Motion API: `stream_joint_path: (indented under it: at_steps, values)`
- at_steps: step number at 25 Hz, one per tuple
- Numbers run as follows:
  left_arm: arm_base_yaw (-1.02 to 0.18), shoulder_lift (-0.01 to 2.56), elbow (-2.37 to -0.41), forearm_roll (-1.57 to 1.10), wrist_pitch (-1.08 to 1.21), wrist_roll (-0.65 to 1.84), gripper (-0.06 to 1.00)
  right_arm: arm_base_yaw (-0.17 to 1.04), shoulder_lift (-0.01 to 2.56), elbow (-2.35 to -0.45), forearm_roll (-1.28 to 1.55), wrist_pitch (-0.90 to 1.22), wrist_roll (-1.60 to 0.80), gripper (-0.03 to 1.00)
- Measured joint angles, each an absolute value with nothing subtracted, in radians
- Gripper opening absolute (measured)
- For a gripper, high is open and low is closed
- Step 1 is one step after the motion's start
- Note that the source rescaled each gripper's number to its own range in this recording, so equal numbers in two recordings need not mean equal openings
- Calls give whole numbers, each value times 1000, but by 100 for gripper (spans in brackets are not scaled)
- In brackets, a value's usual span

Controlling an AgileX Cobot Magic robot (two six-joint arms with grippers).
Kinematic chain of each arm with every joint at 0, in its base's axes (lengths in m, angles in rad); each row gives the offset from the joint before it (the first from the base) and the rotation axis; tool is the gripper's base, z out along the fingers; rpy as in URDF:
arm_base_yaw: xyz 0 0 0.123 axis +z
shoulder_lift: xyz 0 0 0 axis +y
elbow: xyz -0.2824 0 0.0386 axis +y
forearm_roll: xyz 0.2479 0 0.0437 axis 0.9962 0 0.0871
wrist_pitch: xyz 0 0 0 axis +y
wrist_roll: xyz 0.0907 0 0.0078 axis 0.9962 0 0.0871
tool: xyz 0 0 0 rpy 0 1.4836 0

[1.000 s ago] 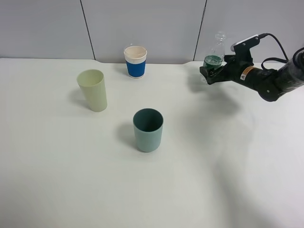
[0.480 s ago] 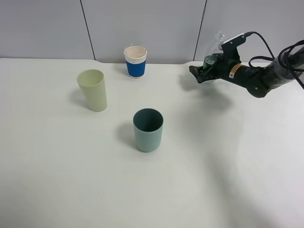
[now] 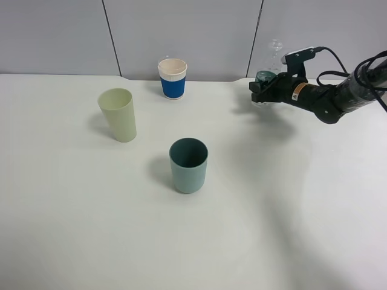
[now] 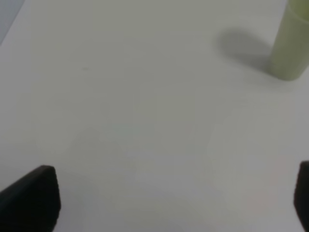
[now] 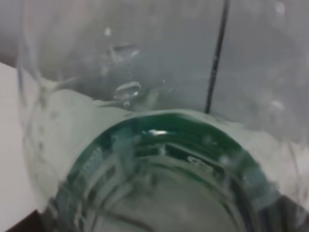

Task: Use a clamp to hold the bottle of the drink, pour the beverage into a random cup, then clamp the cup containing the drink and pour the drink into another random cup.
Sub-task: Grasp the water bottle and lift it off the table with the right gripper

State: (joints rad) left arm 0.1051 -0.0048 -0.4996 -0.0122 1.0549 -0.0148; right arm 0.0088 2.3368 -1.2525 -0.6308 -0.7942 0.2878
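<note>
since 1 second ago the right gripper [image 3: 260, 92] has pushed in around the bottle [image 3: 268, 71], and its jaws have gone from wide apart to clamped on the bottle's lower body, where the green drink sits. the bottle stands upright, well behind and to the right of the teal cup [image 3: 188, 164]; in the right wrist view it fills the picture [image 5: 154, 145]. the left gripper [image 4: 169, 198] holds nothing, its jaws spread wide over bare table [image 3: 91, 229].

by my judgement only the first grasp is made. no drink shows in the teal cup, and nothing is poured. lifting, pouring into 1 cup, then pouring cup to cup are all left.

the bottle is close to the table's back edge and the wall, so tilting it forward, toward the teal cup, looks safer. the stretch between them is bare. the pale green cup [image 3: 118, 115] stands left of the teal cup, and the blue-sleeved cup [image 3: 173, 78] behind it; both are well apart from it.
</note>
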Motion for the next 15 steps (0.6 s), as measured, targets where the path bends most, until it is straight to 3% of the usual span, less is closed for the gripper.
stream_joint_path:
  at_steps: [7, 15]
  values:
    - [105, -5, -500, -12, 1055, -15, 96, 9, 2336, -1252, -656, -797, 311, 6]
    - [105, -5, -500, -12, 1055, -15, 96, 28, 2297, -1252, -871, -772, 416, 6]
